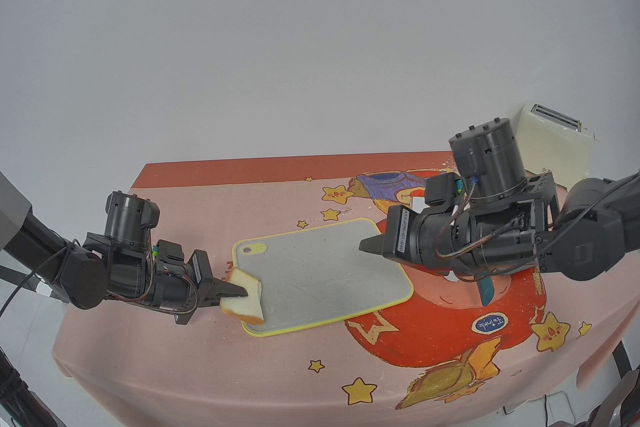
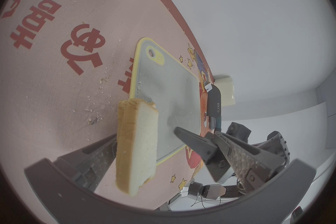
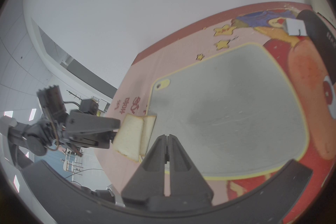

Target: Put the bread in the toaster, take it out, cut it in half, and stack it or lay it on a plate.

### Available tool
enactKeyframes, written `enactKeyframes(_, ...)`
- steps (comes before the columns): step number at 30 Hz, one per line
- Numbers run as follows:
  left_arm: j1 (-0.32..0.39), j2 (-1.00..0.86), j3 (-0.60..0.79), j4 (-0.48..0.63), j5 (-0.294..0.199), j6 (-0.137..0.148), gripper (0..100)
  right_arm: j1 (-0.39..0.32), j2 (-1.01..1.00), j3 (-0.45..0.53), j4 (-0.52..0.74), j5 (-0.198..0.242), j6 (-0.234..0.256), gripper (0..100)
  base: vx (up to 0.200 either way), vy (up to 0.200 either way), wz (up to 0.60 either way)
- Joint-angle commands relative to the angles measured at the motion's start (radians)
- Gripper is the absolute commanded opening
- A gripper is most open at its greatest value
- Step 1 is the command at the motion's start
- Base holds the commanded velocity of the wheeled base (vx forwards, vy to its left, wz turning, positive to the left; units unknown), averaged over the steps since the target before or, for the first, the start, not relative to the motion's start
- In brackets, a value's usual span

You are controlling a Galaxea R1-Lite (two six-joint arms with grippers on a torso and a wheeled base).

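Head view first: a table (image 1: 200, 348) under a pink cartoon cloth. On its middle, a grey cutting board (image 1: 320, 275) with a yellow rim. At the far right, behind the right arm, a cream toaster (image 1: 553, 145), slots up. Then the right gripper (image 1: 365, 243). Hangs over the board's right edge, fingers pressed together. Then the left gripper (image 1: 233, 295). Sits at the board's left edge, fingers spread wide. Next the bread (image 1: 245, 298), two white slices, one against the other. Stands on edge at the board's near left corner, tilted, leans on one finger (image 2: 94, 161), well apart from the other. Under the right arm, a knife (image 1: 485, 291) with teal handle, flat on the cloth. Last, crumbs (image 2: 94, 118) on the cloth beside the board.
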Motion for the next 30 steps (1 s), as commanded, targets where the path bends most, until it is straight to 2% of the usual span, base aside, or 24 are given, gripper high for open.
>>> enactKeyframes(1,0.003,-0.022,0.012,-0.003,0.000,0.002,0,-0.020,-0.110,0.064,-0.001,0.000,-0.005,0,0.000,0.000,0.00)
enactKeyframes(5,0.015,-0.151,0.022,0.001,0.003,0.000,0,-0.094,-0.267,0.124,0.015,0.008,-0.010,0,0.000,0.000,0.00)
enactKeyframes(7,0.015,-0.223,0.025,0.004,0.005,-0.001,0,-0.142,-0.328,0.142,0.016,0.043,-0.008,0,0.000,0.000,0.00)
enactKeyframes(11,0.014,-0.359,0.022,0.029,0.014,-0.009,0,-0.229,-0.403,0.187,0.019,0.152,-0.002,0,0.000,0.000,0.00)
enactKeyframes(12,0.014,-0.384,0.016,0.040,0.014,-0.017,0,-0.240,-0.402,0.193,0.018,0.171,-0.002,0,0.000,0.000,0.00)
enactKeyframes(15,0.009,-0.454,-0.001,0.067,0.003,-0.046,0,-0.249,-0.390,0.193,0.009,0.177,-0.008,0,0.000,0.000,0.00)
enactKeyframes(18,0.004,-0.493,-0.005,0.063,-0.003,-0.097,0,-0.263,-0.393,0.193,0.002,0.180,-0.010,0,0.000,0.000,0.00)
enactKeyframes(22,0.010,-0.506,-0.008,0.061,0.000,-0.084,0,-0.270,-0.396,0.193,0.001,0.180,-0.010,0,0.000,0.000,0.00)
enactKeyframes(27,0.004,-0.508,-0.013,0.061,-0.002,-0.051,0,-0.270,-0.405,0.192,0.001,0.181,-0.010,0,0.000,-0.200,0.00)
enactKeyframes(30,0.004,-0.508,-0.030,0.064,-0.002,-0.046,0,-0.270,-0.410,0.193,0.004,0.180,-0.010,0,0.000,-0.200,0.00)
